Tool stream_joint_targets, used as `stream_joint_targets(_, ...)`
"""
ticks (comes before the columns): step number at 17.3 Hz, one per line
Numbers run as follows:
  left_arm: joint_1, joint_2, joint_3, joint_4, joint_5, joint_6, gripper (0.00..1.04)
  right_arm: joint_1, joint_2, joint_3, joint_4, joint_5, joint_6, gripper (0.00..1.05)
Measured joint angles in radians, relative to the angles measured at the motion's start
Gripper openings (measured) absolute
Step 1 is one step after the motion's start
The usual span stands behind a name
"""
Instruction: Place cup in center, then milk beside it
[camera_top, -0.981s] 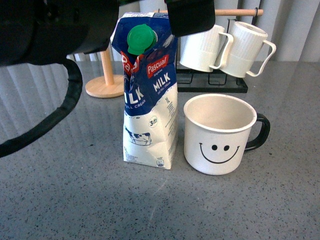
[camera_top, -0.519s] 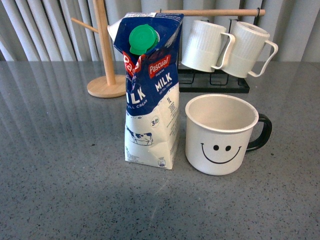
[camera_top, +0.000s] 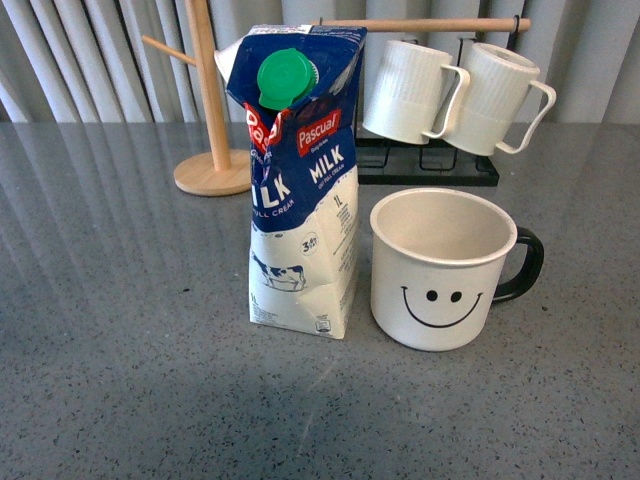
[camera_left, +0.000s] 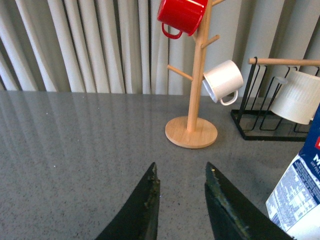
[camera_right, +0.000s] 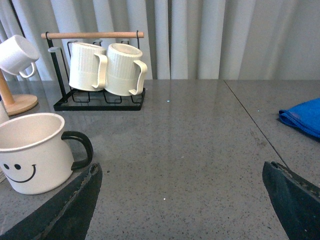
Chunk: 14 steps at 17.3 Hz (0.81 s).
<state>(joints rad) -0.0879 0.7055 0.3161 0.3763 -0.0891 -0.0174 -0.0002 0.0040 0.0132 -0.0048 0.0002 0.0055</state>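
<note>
1. The Pascual milk carton (camera_top: 300, 190) stood upright, just left of the smiley mug (camera_top: 443, 268), mid-table.
2. The left gripper (camera_left: 181, 202), nearer the carton, had fingers apart, empty.
3. The right gripper (camera_right: 182, 200) gaped wide, empty.

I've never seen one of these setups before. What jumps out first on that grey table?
The tall blue-and-white milk carton stands upright mid-table, with the white smiley-face cup close beside it, black handle turned away from the carton. Behind them, two ribbed cream mugs hang on a black rack, and a red mug tops a wooden mug tree.
</note>
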Motion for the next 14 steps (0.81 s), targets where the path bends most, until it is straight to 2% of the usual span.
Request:
stream_joint_targets(2,0.083,-0.066,-0.069,0.016,0.080,0.001,0.05,0.000,0.000,0.000,0.002,0.000,0.000,0.98)
stream_joint_targets(3,0.095,-0.085,-0.090,0.019,0.074,0.000,0.01,0.000,0.000,0.000,0.000,0.000,0.000,0.98)
stream_joint_targets(14,0.086,-0.330,-0.256,-0.067,0.089,0.000,0.01,0.000,0.000,0.000,0.001,0.000,0.000,0.98)
